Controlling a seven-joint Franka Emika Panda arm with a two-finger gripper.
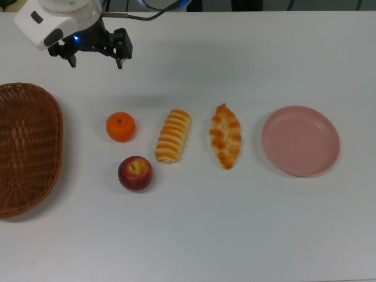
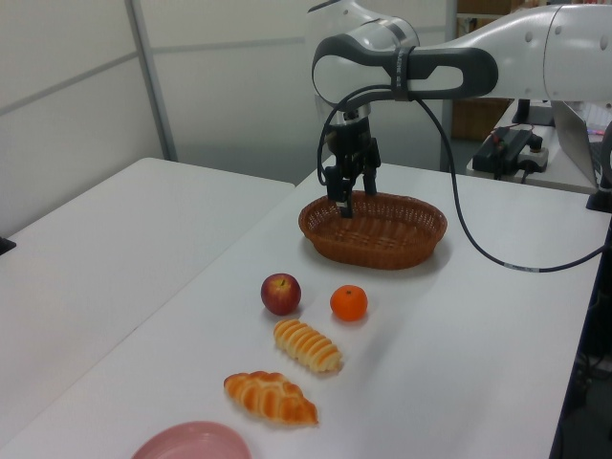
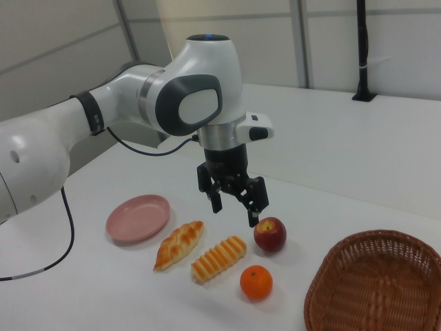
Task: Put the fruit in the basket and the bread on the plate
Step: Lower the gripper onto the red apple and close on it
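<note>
going left to right in the top view: the basket [image 1: 26,147] sits at the top view's left edge of the counter [image 1: 194,235], empty. just to its right are the mandarin [image 1: 120,127] and, nearer the camera, the apple [image 1: 135,173], close together but not touching. next comes the striped loaf [image 1: 173,136], then the braided loaf [image 1: 225,136], lying roughly parallel and apart. the pink plate [image 1: 300,140] is furthest to the top view's right, bare.

the end effector [image 1: 97,57] hangs above the counter on the far side of the fruit, over no item, holding nothing, its fingers spread wide.

nothing of the task looks done yet: both fruits are outside the basket and both loaves off the plate.

handling, as a judgement: the mandarin and apple are round, smooth and probably stiff, so they may roll or slip; a grip across the widest part, centred from above, seems safest. the apple looks glossier and more slippery. the loaves are long and likely light; taking each across its narrow middle, fingers square to its length, should keep it level. the ribbed one offers grooves for purchase, while the braided one tapers, so its ends are poor places to hold.
</note>
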